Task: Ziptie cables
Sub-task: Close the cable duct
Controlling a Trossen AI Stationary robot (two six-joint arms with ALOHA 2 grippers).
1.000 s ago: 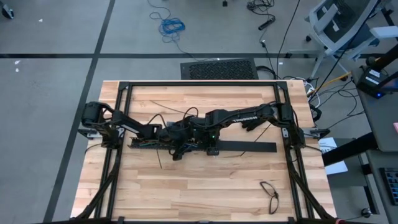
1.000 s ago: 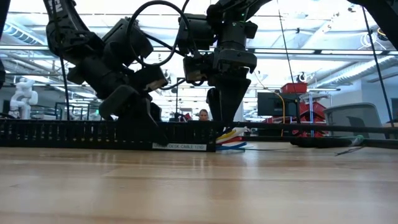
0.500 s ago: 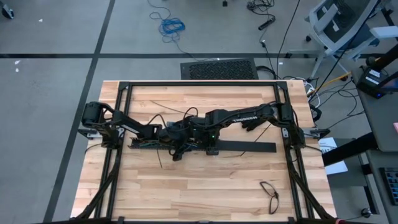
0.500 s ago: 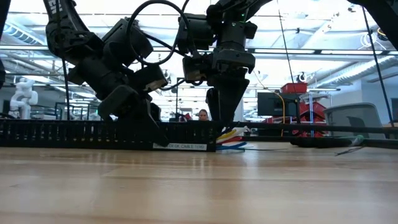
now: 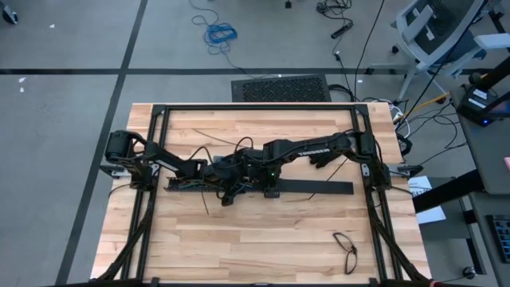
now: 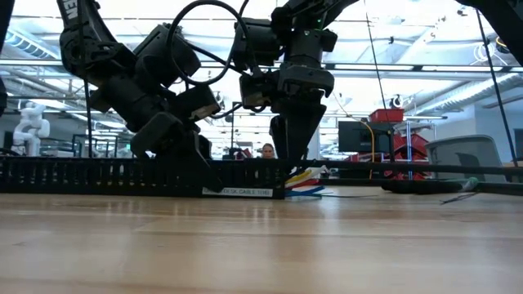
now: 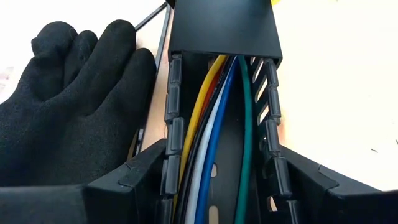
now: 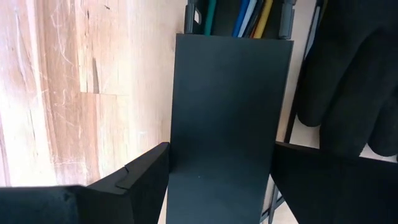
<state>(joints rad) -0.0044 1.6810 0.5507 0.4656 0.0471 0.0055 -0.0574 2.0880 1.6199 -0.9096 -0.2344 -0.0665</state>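
Your left gripper point(image 7: 217, 186) straddles the slotted duct point(image 7: 221, 134) holding the cables point(image 7: 208, 124), fingers against its walls, while your right gripper point(image 8: 217, 180) clasps its cover point(image 8: 227, 112) mid-table point(image 5: 239, 231).

Both arms are dark, near-black throughout — chunky jointed segments with rounded motor housings at the joints. The left arm point(image 5: 151, 156) ends toward 9 o'clock in a bulbous round base; the right arm point(image 5: 315, 147) carries a pale line of lettering along its long link (too small to read). From table height, a thick black cable point(image 6: 204, 33) arcs in a loop between the two wrists, and a white marking shows on the left arm's upper link at 11 o'clock. The fingers point(image 7: 134, 180) seen by the wrist cameras are matte black plastic — angular, with bevelled edges.
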